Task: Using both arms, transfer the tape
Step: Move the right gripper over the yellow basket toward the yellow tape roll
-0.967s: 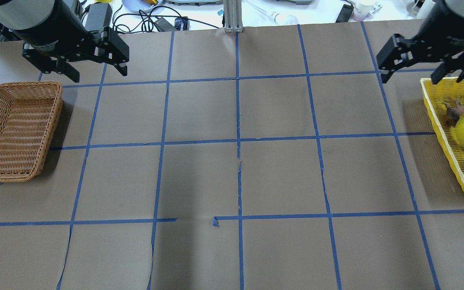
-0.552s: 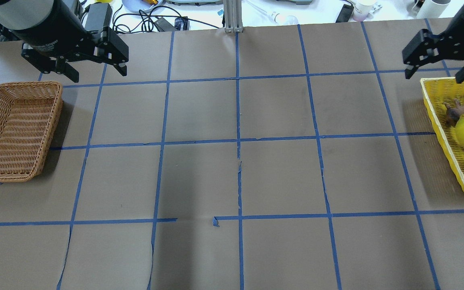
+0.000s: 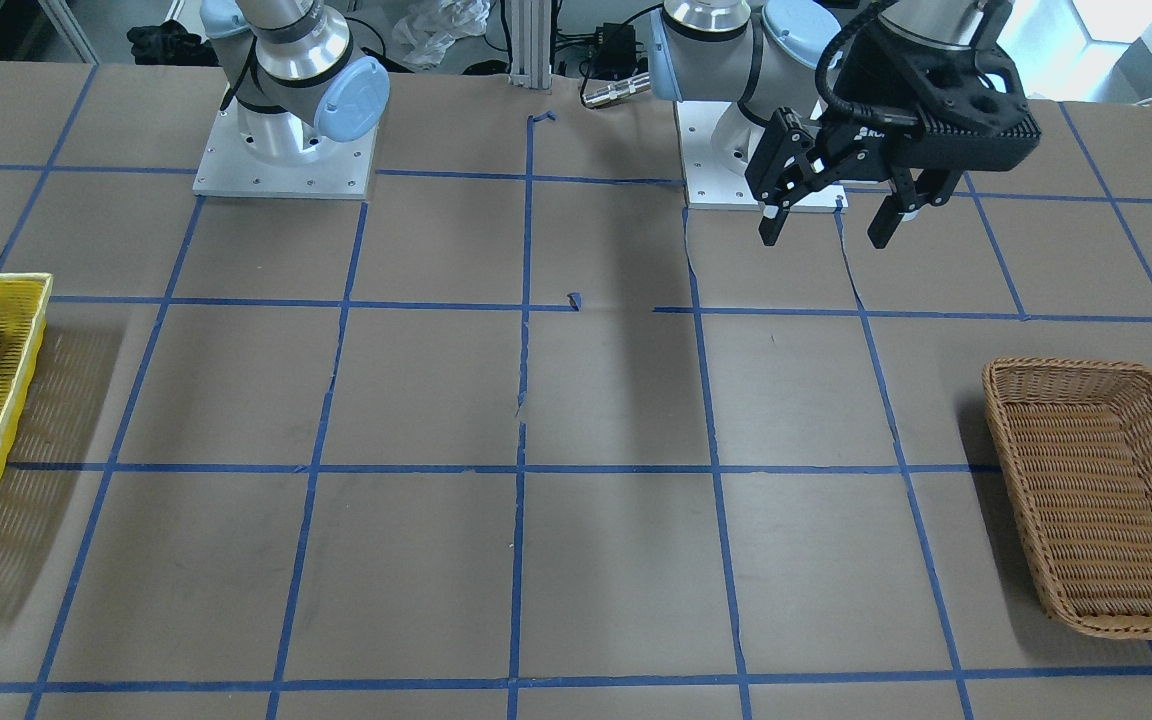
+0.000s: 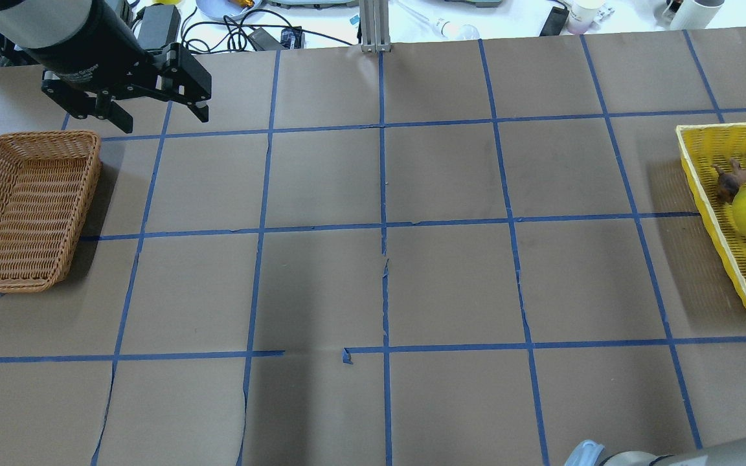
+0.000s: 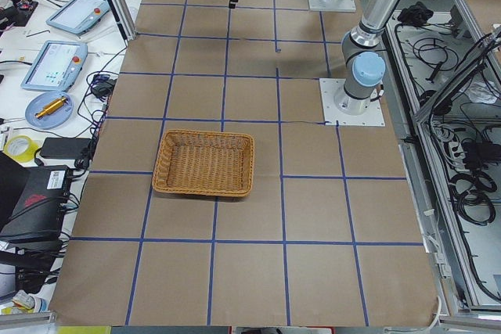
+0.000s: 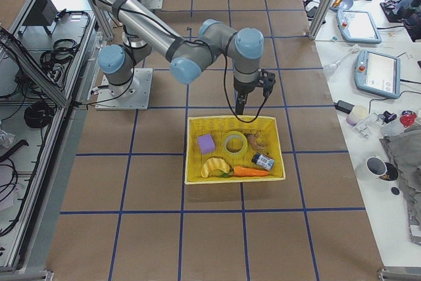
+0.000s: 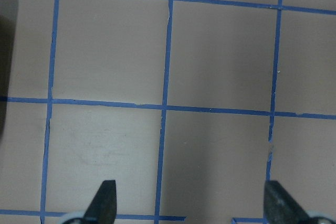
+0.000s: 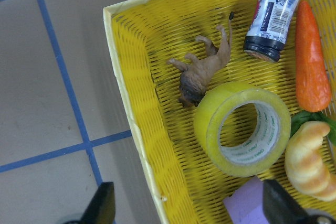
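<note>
My right gripper [image 8: 191, 211], fingers spread wide as on the left gripper [image 3: 822, 238], hangs over the yellow basket [image 8: 131, 87] where the tape [image 8: 209, 124] lies, probably light, stiff, best pinched across its ring wall.

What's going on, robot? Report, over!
Left tool open, empty, over the table. Right tool open above yellow basket. Tape lies in it, ungripped. Toy lion beside the tape, croissant close.
</note>
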### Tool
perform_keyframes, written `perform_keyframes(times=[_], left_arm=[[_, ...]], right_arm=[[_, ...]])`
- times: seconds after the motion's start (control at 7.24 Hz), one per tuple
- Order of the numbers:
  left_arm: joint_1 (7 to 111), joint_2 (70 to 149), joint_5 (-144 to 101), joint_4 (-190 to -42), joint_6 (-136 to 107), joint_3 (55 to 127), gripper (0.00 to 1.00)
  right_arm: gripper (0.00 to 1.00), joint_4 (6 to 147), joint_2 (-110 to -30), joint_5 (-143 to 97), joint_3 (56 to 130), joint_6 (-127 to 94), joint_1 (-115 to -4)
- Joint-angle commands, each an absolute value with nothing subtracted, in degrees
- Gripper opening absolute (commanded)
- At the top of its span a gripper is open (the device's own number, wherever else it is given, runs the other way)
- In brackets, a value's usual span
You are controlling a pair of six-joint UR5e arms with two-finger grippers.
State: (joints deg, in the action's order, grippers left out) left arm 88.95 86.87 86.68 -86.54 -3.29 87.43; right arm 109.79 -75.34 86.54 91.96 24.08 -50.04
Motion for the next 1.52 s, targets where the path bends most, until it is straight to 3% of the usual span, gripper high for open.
perform_keyframes(times=[0.0, 0.83, 1.1, 1.38], left_arm=[[88.95, 87.1, 86.57, -86.49, -3.34, 87.19, 1.0], [88.77, 87.36, 86.48, -86.31, -3.34, 86.92, 1.0], [88.86, 86.93, 86.48, -86.31, -3.43, 87.01, 1.0], [88.95, 87.01, 86.92, -86.4, -3.52, 87.1, 1.0]], right_arm=[[1.0, 118.96, -69.98, 85.69, 94.82, 25.31, -48.6], [0.99, 123.4, -64.16, 86.31, 96.15, 24.26, -47.99], [0.75, 124.53, -62.5, 85.78, 96.15, 24.26, -47.99], [0.3, 124.45, -62.4, 85.87, 96.15, 23.73, -47.99]])
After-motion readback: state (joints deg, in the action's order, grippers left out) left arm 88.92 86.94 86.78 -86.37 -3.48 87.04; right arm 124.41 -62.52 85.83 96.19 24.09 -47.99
